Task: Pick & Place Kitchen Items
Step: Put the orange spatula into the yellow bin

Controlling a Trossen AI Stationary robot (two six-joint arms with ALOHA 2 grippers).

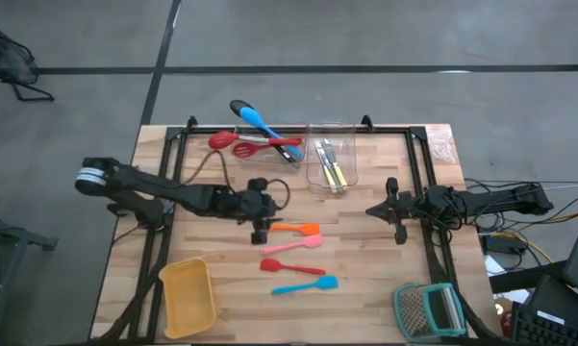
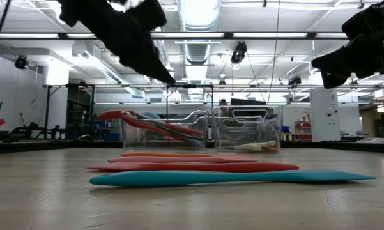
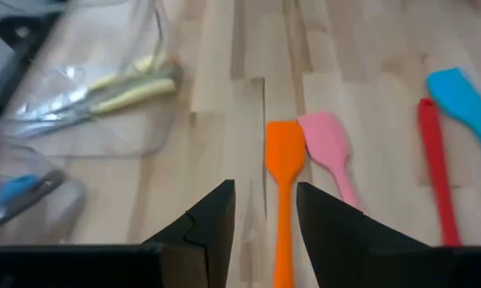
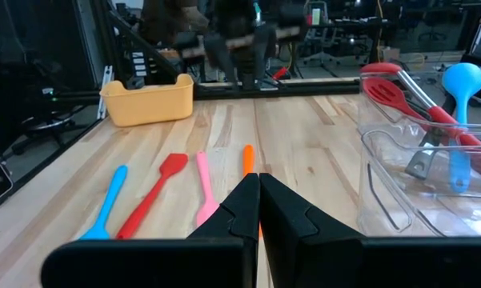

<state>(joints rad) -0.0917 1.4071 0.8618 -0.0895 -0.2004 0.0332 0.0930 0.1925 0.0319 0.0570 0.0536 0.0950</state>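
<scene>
Several small spatulas lie flat on the wooden table: orange (image 1: 303,229), pink (image 1: 293,246), red (image 1: 290,266) and teal (image 1: 308,284). My left gripper (image 3: 264,188) hovers open above the orange spatula's (image 3: 284,156) handle end, one finger to each side of the handle line, well clear of the table in the low view. The pink spatula (image 3: 324,144) lies just beside the orange one. Red slotted spoons (image 1: 255,144) and a blue spoon (image 1: 260,120) rest in one clear tub, and yellow-handled cutlery (image 1: 333,171) rests in the other. My right gripper (image 4: 258,192) waits shut at the table's right side.
Two clear tubs (image 1: 311,154) stand at the far middle of the table. A yellow tray (image 1: 188,296) sits at the near left and a teal-framed grater (image 1: 428,309) at the near right. Bare wood lies between the spatulas and the tubs.
</scene>
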